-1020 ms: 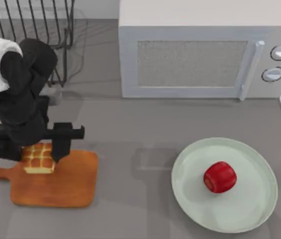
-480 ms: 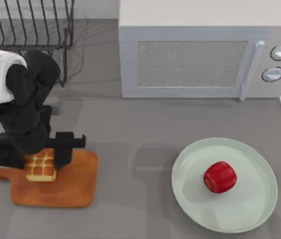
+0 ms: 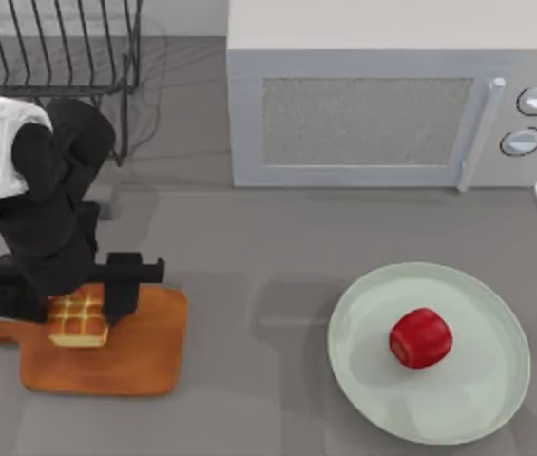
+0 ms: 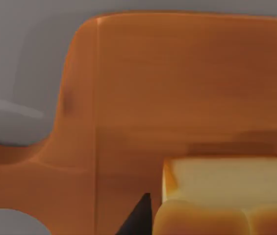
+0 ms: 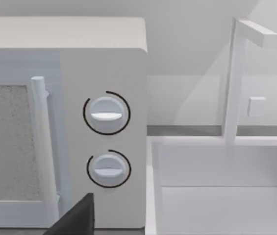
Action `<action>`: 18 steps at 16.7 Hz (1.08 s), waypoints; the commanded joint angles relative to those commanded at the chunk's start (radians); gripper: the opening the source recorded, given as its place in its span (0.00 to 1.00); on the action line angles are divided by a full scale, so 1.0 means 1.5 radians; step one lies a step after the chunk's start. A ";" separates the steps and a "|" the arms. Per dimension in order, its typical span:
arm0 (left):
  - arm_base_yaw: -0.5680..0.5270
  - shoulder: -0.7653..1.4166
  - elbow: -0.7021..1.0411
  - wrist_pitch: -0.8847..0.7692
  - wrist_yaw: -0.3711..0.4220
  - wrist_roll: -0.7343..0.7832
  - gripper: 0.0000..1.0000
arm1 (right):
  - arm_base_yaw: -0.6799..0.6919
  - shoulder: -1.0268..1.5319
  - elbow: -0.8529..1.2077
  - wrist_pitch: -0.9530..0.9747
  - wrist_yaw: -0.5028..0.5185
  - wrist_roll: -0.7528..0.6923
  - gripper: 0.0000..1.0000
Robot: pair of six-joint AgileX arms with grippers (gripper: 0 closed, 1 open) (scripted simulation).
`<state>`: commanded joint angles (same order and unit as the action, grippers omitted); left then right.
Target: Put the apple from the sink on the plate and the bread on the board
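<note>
Golden-brown bread (image 3: 79, 318) now sits on the board (image 3: 135, 356), near its handle end; a second ago it was a touch higher, so placing looks nearly done. The left gripper (image 3: 64, 294) reaches straight down, fingers straddling the loaf, seemingly clamped. Far right of the board, the apple (image 3: 420, 337) lies on the plate (image 3: 482, 394).

Apple (image 3: 420, 337) on plate (image 3: 477, 399); bread (image 3: 78, 318) on board (image 3: 140, 356).

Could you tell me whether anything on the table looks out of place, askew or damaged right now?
Nothing stands out. The apple sits whole on the plate, and the bread rests flat on the board near its handle end, between the fingers of the left gripper. The microwave door is closed.
</note>
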<state>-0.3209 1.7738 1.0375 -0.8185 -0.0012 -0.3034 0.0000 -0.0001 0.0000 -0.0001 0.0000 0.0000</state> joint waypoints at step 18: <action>0.001 -0.007 0.000 0.003 0.000 0.002 1.00 | 0.000 0.000 0.000 0.000 0.000 0.000 1.00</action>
<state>-0.3194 1.7630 1.0375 -0.8141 -0.0014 -0.3001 0.0000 -0.0001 0.0000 -0.0001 0.0000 0.0000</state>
